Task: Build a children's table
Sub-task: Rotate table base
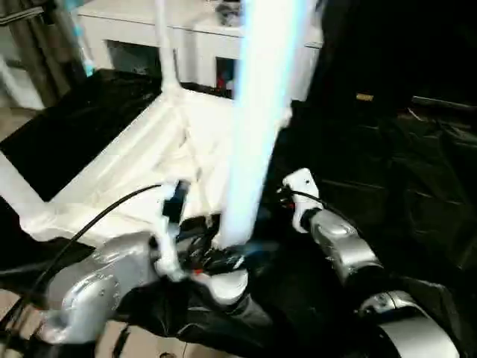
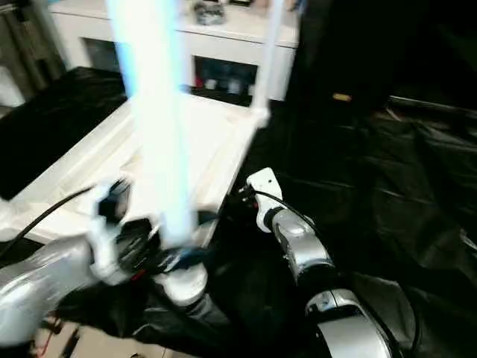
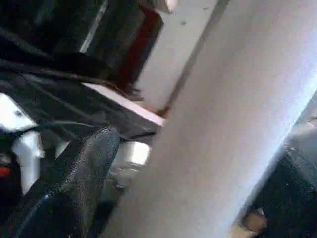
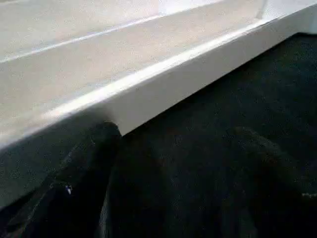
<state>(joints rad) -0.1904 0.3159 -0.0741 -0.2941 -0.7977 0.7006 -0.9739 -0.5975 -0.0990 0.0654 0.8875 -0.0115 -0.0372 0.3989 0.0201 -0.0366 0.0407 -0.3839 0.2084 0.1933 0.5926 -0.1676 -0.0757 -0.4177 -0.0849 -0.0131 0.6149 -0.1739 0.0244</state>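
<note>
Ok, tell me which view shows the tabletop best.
The left eye view: the tabletop shows with two legs standing in its corners. The right eye view shows it partly behind a held leg; the right wrist view, just an edge.

**Children's table, upside down, with legs going in**

The white plastic tabletop lies inverted on a black sheet, its ribbed underside facing up and its raised rim running along each edge. One thin white tubular leg stands upright in the round socket at the far corner. A second leg, close to the camera and washed out to pale blue-white, rises nearly vertical at the near edge, its lower end at a round corner socket. Another leg stands at the tabletop's left corner.
</note>
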